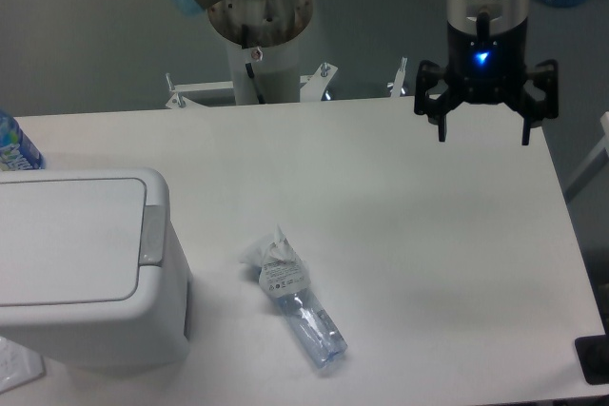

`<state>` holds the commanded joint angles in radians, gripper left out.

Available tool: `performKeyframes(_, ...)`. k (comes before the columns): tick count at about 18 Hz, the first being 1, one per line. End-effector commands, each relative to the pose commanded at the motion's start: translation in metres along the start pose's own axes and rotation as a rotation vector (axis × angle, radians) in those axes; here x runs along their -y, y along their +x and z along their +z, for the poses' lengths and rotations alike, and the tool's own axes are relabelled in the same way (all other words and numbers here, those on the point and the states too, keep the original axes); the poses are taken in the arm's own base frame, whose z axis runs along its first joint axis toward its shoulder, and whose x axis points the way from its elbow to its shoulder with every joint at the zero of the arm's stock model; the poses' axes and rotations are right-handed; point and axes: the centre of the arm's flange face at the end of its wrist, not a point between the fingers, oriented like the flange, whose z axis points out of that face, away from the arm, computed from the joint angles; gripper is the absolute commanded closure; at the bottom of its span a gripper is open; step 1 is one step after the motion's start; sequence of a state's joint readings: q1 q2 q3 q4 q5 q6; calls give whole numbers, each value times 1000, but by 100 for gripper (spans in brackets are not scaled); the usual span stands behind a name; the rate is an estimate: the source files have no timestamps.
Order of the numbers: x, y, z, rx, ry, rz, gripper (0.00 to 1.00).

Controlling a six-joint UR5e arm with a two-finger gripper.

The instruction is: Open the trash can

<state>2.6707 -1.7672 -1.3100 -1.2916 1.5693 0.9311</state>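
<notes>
The trash can [81, 268] is a large white boxy bin at the left front of the table. Its flat white lid is down. A grey push strip [152, 235] runs along the lid's right edge. My gripper [482, 133] hangs above the table's far right side, well away from the bin. Its two fingers are spread wide and hold nothing. A blue light glows on its body.
A crushed clear plastic bottle [300, 306] with a white label lies on the table just right of the bin. Part of a blue-labelled bottle [14, 145] shows at the left edge behind the bin. The robot base [257, 16] stands behind the table.
</notes>
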Motion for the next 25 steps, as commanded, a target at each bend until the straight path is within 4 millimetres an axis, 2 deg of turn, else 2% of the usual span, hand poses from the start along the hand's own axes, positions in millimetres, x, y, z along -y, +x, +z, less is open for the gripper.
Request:
performKeyframes(5, 1, 0, 0, -20, 27, -12, 0)
performKeyframes(12, 12, 13, -9, -109, 133, -218, 0)
performKeyframes(19, 20, 56, -19, -335, 295, -342, 0)
performKeyframes(22, 56, 98, -13, -382, 291, -334, 0)
performKeyframes(25, 77, 119, -9, -376, 312, -353, 0)
